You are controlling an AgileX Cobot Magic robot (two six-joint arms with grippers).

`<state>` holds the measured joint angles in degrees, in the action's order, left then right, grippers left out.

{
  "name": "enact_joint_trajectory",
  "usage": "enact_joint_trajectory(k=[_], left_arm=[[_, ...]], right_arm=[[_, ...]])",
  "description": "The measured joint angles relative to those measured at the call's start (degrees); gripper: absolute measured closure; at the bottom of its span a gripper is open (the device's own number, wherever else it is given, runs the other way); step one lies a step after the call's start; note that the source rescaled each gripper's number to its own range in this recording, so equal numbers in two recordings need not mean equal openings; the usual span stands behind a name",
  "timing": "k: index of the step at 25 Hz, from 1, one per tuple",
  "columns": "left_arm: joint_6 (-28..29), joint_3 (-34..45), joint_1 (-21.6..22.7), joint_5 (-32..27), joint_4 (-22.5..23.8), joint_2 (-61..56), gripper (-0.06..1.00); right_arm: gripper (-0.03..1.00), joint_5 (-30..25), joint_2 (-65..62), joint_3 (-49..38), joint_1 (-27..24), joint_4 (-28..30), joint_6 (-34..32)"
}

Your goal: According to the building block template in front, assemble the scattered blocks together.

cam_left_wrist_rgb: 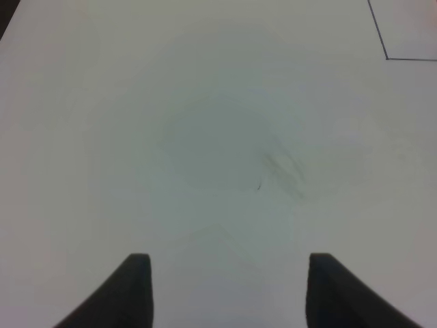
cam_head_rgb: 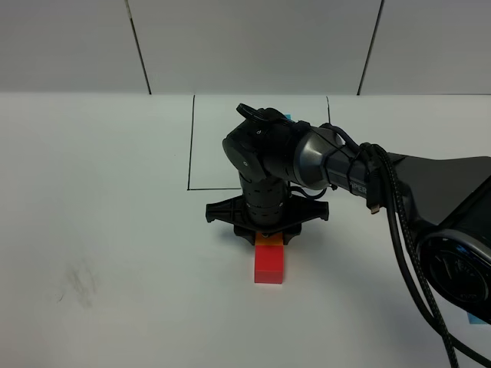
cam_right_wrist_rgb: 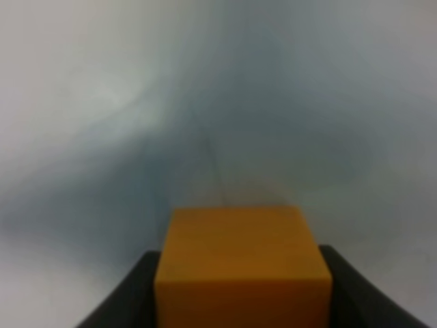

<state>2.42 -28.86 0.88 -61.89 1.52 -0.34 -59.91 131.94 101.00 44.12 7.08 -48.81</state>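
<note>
Grey wall panels [cam_head_rgb: 253,46] stand behind a white bench [cam_head_rgb: 100,192], and the bench's far edge runs straight along their foot. A thin black frame [cam_head_rgb: 191,138] is drawn on the far middle of the bench. The right arm [cam_head_rgb: 330,161] reaches in from the right and covers much of the frame. A sliver of light blue from the template [cam_head_rgb: 288,116] shows over the arm's top; the rest of it is hidden.

The right pincer [cam_head_rgb: 267,230] points down just in front of the frame's near line, clenched on the orange block [cam_head_rgb: 268,241]. The wrist view shows that block [cam_right_wrist_rgb: 242,260] wedged between the dark fingers [cam_right_wrist_rgb: 136,294]. It sits against the far edge of the red block [cam_head_rgb: 269,264], which lies flat on the bench. I cannot tell whether the orange one rests on the surface.

The left pincer [cam_left_wrist_rgb: 229,294] hangs over bare bench with its fingers spread and nothing between them. A faint smudge [cam_left_wrist_rgb: 283,167] lies ahead of it, and a corner of the frame [cam_left_wrist_rgb: 387,58] lies farther off.

There is wide open bench to the left of the blocks and in front of them. On the right, the arm and its cables [cam_head_rgb: 406,253] crowd the space.
</note>
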Motion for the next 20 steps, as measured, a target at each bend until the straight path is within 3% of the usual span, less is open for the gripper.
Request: enact_joint_trajectory(k=[20], left_arm=[[0.0, 0.0, 0.0, 0.0, 0.0, 0.0, 0.37]], right_arm=[[0.51, -1.24, 0.08, 0.17, 0.0, -0.07, -0.54]])
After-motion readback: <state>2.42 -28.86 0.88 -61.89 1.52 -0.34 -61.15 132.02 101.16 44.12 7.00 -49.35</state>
